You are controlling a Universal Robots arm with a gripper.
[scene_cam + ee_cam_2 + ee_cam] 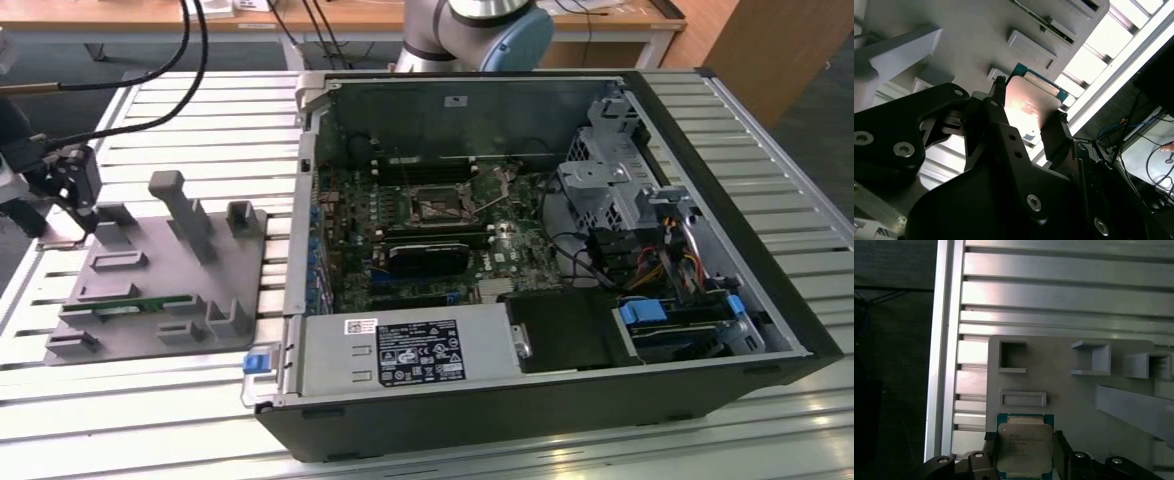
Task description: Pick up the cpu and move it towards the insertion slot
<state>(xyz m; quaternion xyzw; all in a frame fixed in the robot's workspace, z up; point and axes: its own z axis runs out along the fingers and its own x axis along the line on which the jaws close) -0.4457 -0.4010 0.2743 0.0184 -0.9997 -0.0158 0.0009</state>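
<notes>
**Grabbing the cpu**

The gripper [1024,436] is clamped on the cpu [1025,450], 1 finger on each side, at the gray tray [134,300]. This is the pick-up step. The insertion slot [437,208] sits well apart, inside the computer case [747,250], so the carry is not yet done.

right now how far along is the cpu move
Early on. Done: the gripper is at the cpu, over the grey fixture on the exterior view's left of the computer case. In hand: its fingers press two opposite edges of the chip, apparently gripping; whether it is lifted is unclear. Left: the whole trip to the insertion slot inside the case.
</notes>
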